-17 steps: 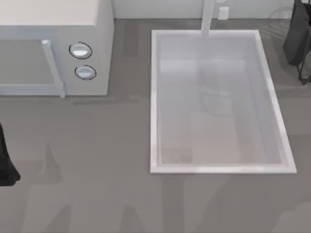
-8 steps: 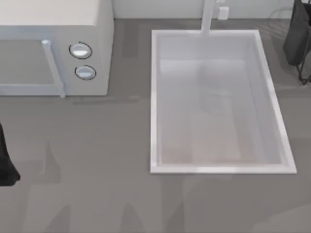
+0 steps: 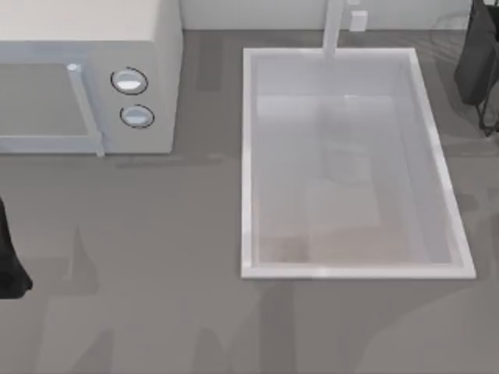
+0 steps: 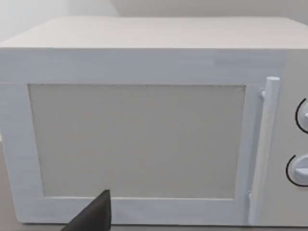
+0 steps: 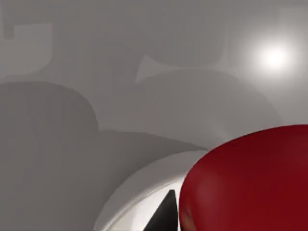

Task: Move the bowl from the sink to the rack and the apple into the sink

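Observation:
The sink [image 3: 246, 164] is a white basin with a tap post [image 3: 334, 27], and nothing lies in it. The bowl and the rack are out of view. The red apple [image 5: 250, 183] looms large and close in the right wrist view, above a curved white rim [image 5: 139, 192]. My right gripper [image 5: 226, 224] is shut on the apple, with one dark fingertip [image 5: 166, 216] against its side. A dark object stands at the top view's far right edge. My left arm [image 3: 9, 261] is parked at the left edge, facing the microwave.
A white microwave [image 3: 86, 78] with two knobs and a bar handle [image 4: 264, 144] stands at the back left. Grey tabletop [image 3: 156, 273] stretches in front of it and along the sink's front. Soft shadows lie across the front right.
The dark object at the far right edge has stayed where it was. The shadows on the table's front right have spread. The left arm has not moved.

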Controlling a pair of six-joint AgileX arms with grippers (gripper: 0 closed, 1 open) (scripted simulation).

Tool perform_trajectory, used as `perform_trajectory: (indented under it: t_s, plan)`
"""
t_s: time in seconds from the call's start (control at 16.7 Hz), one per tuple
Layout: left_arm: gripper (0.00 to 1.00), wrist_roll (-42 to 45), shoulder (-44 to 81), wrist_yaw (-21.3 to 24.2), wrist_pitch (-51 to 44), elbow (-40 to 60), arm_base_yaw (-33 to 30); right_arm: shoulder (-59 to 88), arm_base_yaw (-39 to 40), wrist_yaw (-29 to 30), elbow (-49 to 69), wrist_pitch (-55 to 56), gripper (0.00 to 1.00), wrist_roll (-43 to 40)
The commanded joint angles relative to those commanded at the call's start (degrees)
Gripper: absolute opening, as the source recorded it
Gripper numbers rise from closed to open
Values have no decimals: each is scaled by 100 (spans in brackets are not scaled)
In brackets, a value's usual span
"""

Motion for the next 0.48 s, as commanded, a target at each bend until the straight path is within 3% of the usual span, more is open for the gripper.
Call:
perform_trajectory:
  t_s: [0.48]
  plan:
    - [100, 0, 0, 0, 0, 0, 0, -79, 2073, 1492, -1155, 4575, 0, 732]
